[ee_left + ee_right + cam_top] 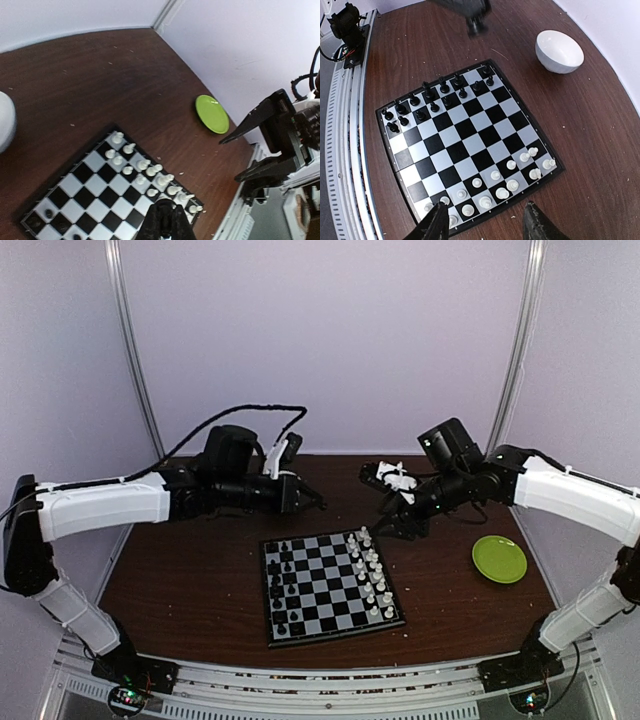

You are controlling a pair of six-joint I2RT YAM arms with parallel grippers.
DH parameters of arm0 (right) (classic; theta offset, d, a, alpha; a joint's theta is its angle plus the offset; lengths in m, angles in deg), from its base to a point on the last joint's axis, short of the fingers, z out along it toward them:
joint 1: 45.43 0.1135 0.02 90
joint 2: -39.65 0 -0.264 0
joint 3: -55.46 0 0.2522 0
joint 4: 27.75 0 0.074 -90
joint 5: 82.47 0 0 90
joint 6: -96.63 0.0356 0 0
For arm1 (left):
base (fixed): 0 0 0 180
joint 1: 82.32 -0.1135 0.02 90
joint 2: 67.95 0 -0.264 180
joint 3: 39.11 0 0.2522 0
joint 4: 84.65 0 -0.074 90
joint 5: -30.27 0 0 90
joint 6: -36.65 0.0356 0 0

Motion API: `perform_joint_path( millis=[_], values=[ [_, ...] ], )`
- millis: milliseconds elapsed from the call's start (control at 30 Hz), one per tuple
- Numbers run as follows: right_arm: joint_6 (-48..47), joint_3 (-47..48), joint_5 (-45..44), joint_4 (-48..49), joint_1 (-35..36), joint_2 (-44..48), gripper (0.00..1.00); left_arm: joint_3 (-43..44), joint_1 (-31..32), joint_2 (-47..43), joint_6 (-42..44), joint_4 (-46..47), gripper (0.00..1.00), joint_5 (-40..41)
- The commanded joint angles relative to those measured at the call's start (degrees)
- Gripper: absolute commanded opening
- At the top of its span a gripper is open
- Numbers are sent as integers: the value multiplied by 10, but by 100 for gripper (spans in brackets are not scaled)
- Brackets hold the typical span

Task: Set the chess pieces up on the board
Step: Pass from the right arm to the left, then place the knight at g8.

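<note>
The board (331,586) lies in the middle of the table. White chess pieces (371,571) stand in two rows on its right side and black pieces (283,585) on its left. In the right wrist view the black pieces (435,97) are at the far side of the board (470,142) and the white pieces (500,185) are near the jaws. My left gripper (317,504) hovers behind the board's far edge, shut, with a black chess piece held in it (167,220). My right gripper (389,527) is open and empty above the table by the board's white side (485,225).
A green plate (499,559) lies right of the board, also seen in the left wrist view (212,114). A white bowl (559,51) stands behind the board. Small crumbs (73,125) dot the brown table. A metal rail (345,150) runs along the near edge.
</note>
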Motion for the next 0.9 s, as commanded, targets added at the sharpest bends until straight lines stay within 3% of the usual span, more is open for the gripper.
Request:
perform_joint_path(
  millis=[0,167,867],
  values=[
    [19,-66,34,20,-31,24,51,55,-9,-30,183,-312,0,183],
    [16,-77,45,30,-40,22,51,70,-22,-3,207,-421,0,244],
    [2,-81,61,19,-40,2,51,99,-39,134,204,-363,0,199]
  ],
)
